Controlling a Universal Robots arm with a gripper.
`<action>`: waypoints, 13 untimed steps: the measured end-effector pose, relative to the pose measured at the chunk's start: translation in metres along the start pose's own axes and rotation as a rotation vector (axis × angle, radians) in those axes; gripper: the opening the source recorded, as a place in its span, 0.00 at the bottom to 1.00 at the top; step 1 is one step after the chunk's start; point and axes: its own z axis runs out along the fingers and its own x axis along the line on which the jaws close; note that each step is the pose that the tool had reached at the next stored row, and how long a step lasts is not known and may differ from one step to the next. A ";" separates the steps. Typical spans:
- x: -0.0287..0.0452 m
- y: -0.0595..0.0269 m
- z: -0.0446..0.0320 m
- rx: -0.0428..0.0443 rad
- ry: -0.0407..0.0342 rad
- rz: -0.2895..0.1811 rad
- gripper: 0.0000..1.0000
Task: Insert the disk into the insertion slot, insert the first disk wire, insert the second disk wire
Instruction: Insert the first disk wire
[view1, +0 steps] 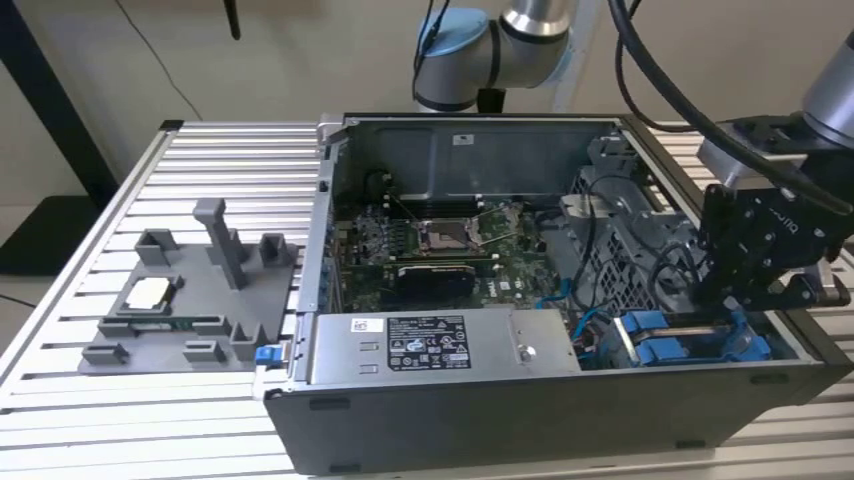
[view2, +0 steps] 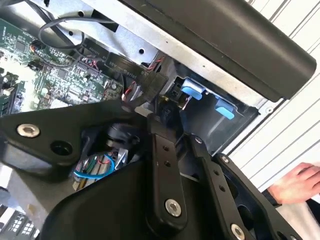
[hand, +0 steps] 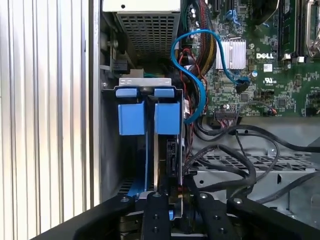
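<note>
My black gripper (view1: 714, 312) reaches down into the open computer case at the exterior view's right, right over the insertion slot (view1: 774, 352), a grey bay with blue plastic parts. In the first wrist view the gripper (hand: 172, 192) points at the disk's blue carrier (hand: 167, 117), which stands on edge in the slot (hand: 111, 89). The disk body is mostly hidden behind the carrier. A blue cable (hand: 187, 65) loops down beside the carrier, and black wires (hand: 240, 150) run in toward the gripper. In the second wrist view the gripper (view2: 165, 112) sits close to two blue tabs (view2: 192, 92).
A grey power-supply box (view1: 441, 345) with a sticker lies along the case's front wall, next to the bay. The motherboard (view1: 441, 240) covers part of the case floor. A grey fixture (view1: 187, 300) stands on the slatted table at the left. A person's hand (view2: 300, 182) rests outside the case.
</note>
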 end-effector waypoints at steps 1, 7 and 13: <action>0.0000 0.0001 -0.0035 -0.0002 0.0001 0.000 0.27; 0.0000 0.0014 -0.0294 -0.0004 0.0003 0.000 0.27; -0.0006 0.0032 -0.0479 -0.0004 0.0000 0.001 0.27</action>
